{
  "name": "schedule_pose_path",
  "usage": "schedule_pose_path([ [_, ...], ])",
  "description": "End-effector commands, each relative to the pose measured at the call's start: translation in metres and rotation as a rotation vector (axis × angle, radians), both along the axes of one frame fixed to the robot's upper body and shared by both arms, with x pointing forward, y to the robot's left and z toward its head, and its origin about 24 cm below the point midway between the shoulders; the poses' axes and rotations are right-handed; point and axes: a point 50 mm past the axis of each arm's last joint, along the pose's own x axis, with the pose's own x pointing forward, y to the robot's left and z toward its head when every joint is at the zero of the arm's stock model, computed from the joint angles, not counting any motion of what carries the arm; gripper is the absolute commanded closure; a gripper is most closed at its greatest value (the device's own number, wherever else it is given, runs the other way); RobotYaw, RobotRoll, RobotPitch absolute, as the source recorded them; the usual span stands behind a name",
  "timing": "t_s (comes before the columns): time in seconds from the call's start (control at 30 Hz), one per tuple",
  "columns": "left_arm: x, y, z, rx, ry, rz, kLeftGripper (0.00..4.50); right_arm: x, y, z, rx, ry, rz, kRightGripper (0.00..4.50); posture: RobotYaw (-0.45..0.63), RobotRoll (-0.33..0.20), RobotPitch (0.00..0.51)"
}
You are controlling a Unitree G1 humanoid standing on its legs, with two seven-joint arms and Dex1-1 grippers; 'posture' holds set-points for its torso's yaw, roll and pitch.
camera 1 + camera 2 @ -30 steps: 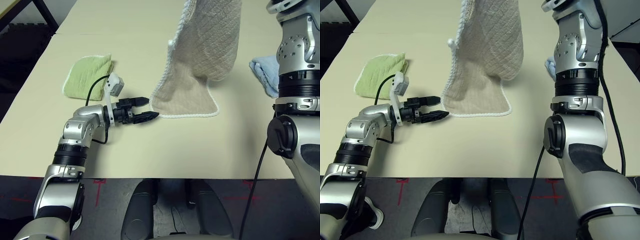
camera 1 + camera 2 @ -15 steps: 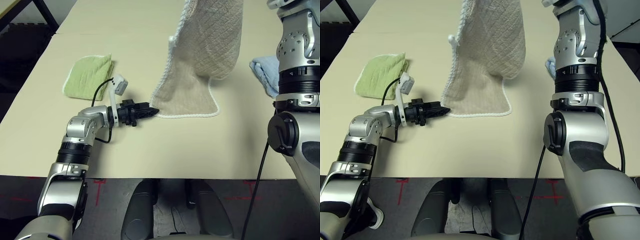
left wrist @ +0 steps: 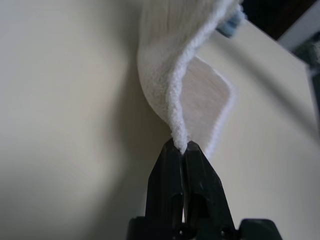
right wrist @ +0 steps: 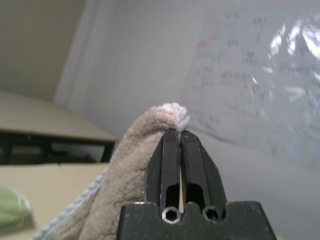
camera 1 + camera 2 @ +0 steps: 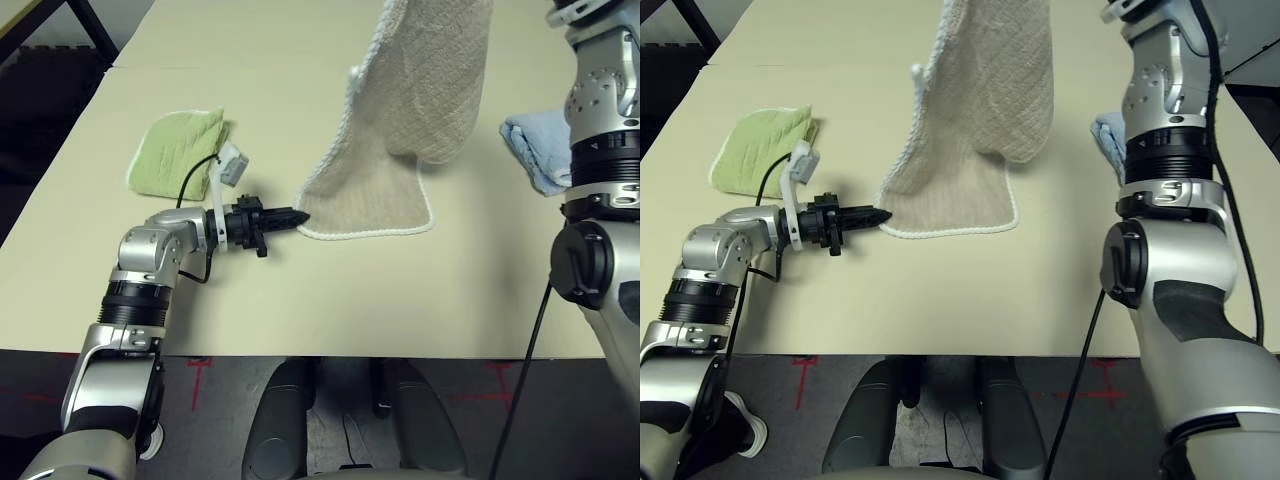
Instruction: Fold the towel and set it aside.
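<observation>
The beige towel (image 5: 400, 130) with white stitched edging hangs from above, and its lower end lies on the table (image 5: 350, 290). My left gripper (image 5: 297, 216) lies low on the table, shut on the towel's near left corner (image 3: 179, 142). My right gripper (image 4: 179, 135) is raised high, shut on the towel's top edge (image 4: 170, 111). The right arm (image 5: 1165, 150) stands upright to the right of the hanging cloth.
A folded light green towel (image 5: 178, 152) lies on the table to the left, behind my left arm. A light blue towel (image 5: 528, 142) sits at the right, partly behind my right arm. The table's front edge (image 5: 330, 354) runs just below my left forearm.
My left gripper went from open beside the towel's corner to shut on it. It has pulled that corner slightly to the left.
</observation>
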Motion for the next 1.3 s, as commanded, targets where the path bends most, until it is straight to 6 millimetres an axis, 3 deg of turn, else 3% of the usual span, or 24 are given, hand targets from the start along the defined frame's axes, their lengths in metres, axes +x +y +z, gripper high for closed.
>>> schedule_pose_path([
  [0.03,0.007,0.023,0.008,0.116,-0.154,0.167,4.44,0.000,-0.027,-0.027,-0.030,0.112,-0.047,4.50,-0.06,0.000,0.265],
  [0.17,0.013,0.039,0.034,0.116,-0.293,0.323,4.44,-0.005,-0.060,-0.071,-0.079,0.320,-0.087,4.50,-0.05,0.000,0.270],
  [0.27,0.020,0.042,0.056,0.129,-0.385,0.408,4.44,-0.010,-0.084,-0.092,-0.096,0.430,-0.170,4.50,-0.04,0.000,0.278],
  [0.33,0.024,0.042,0.065,0.155,-0.426,0.421,4.44,-0.012,-0.096,-0.099,-0.111,0.464,-0.254,4.50,-0.04,0.000,0.279],
  [0.43,0.028,0.044,0.078,0.265,-0.492,0.414,4.44,-0.011,-0.115,-0.090,-0.135,0.412,-0.514,4.50,-0.05,0.000,0.282],
  [0.5,0.030,0.047,0.084,0.294,-0.503,0.409,4.44,-0.011,-0.119,-0.085,-0.133,0.389,-0.568,4.50,-0.05,0.000,0.283],
  [0.67,0.032,0.053,0.108,0.382,-0.516,0.394,4.44,-0.010,-0.119,-0.070,-0.139,0.337,-0.594,4.50,-0.05,0.000,0.284],
  [0.9,0.036,0.052,0.150,0.237,-0.651,0.540,4.44,-0.008,-0.112,-0.046,-0.012,0.242,-0.554,4.50,-0.05,0.000,0.289],
  [1.13,0.050,0.053,0.151,0.209,-0.684,0.706,4.44,0.011,-0.092,-0.036,0.052,0.253,-0.607,4.50,-0.05,0.000,0.307],
  [1.3,0.051,0.050,0.170,0.155,-0.799,0.813,4.44,0.018,-0.078,-0.024,0.120,0.209,-0.595,4.50,-0.05,0.000,0.318],
])
